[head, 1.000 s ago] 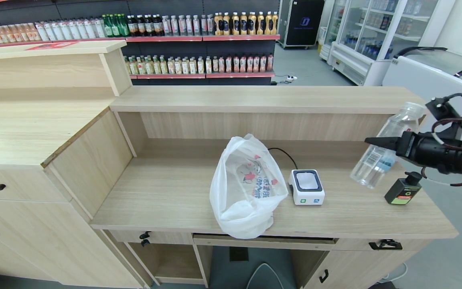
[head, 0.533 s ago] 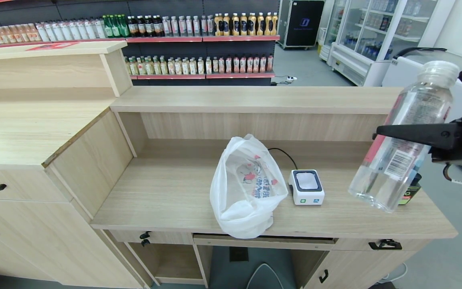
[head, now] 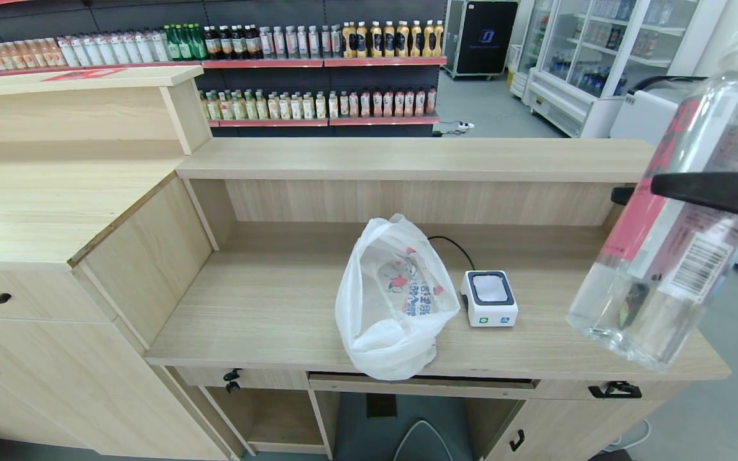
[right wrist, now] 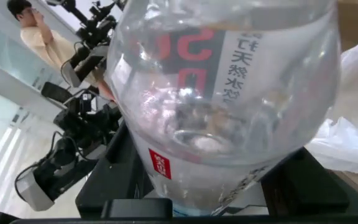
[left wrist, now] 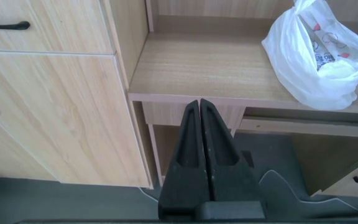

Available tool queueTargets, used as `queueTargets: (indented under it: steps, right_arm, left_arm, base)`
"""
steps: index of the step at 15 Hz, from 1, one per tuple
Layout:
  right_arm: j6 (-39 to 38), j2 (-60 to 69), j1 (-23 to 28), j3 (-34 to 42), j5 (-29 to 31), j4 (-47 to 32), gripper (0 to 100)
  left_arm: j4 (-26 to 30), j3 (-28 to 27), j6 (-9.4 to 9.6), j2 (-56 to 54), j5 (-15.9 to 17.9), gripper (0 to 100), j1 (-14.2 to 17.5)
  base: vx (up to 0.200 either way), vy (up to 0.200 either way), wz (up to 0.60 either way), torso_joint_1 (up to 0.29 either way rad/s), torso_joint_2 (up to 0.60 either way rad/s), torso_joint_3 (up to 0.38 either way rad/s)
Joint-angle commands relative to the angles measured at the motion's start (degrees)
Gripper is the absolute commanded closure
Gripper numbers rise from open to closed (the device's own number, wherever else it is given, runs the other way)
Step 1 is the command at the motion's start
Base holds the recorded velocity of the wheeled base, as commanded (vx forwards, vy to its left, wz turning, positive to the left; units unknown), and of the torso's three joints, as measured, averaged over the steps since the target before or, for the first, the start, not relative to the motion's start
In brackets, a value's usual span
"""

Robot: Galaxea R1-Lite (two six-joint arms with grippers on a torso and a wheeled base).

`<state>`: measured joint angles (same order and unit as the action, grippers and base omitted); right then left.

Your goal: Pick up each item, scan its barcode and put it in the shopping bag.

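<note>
A clear water bottle (head: 676, 243) with a red and white label and a barcode hangs tilted above the counter's right end, close to the head camera. My right gripper (head: 638, 192) is shut on it, one black finger crossing its middle. In the right wrist view the bottle (right wrist: 229, 93) sits between the jaws. The white scanner (head: 489, 298) stands on the counter left of the bottle, and the white shopping bag (head: 394, 301) stands open beside it. My left gripper (left wrist: 200, 109) is shut and empty, low in front of the counter's left part, with the bag (left wrist: 319, 56) farther off.
A dark pump bottle (head: 633, 304) shows through the water bottle, on the counter's right end. A raised back ledge (head: 407, 157) borders the counter (head: 266, 307), and a taller cabinet (head: 55, 192) rises at its left. The scanner's cable (head: 452, 246) runs behind the bag.
My right gripper has lifted the water bottle up and nearer to the head camera, so it now covers the dark pump bottle. The bag and scanner have not moved.
</note>
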<state>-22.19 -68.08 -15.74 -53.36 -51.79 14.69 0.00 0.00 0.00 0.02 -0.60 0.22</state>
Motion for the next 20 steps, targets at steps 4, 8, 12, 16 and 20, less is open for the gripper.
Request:
queueTargets:
  steps: [4, 8, 12, 16, 20]
  right_arm:
    - [-2.5, -0.3, -2.4, -1.7, 0.0, -1.4, 100]
    - [-2.5, -1.6, -6.1, -3.9, -0.1, -2.7, 100]
    - [-2.6, -4.5, -10.2, -6.6, -0.1, -2.7, 100]
    - [-9.0, -3.8, -13.6, -7.2, -0.2, -3.6, 100]
    - [-11.3, -3.4, -15.2, -7.4, -0.6, -3.6, 100]
  left_arm:
    - [0.0, 0.0, 0.0, 0.0, 0.0, 100, 0.0]
    - [0.0, 0.0, 0.0, 0.0, 0.0, 100, 0.0]
    - [0.0, 0.0, 0.0, 0.0, 0.0, 100, 0.0]
    - [0.0, 0.0, 0.0, 0.0, 0.0, 100, 0.0]
    - [0.0, 0.0, 0.0, 0.0, 0.0, 100, 0.0]
  base:
    - [0.0, 0.0, 0.0, 0.0, 0.0, 0.0]
    - [0.0, 0.0, 0.0, 0.0, 0.0, 0.0]
    - [0.0, 0.0, 0.0, 0.0, 0.0, 0.0]
    - [0.0, 0.0, 0.0, 0.0, 0.0, 0.0]
    - [0.0, 0.0, 0.0, 0.0, 0.0, 0.0]
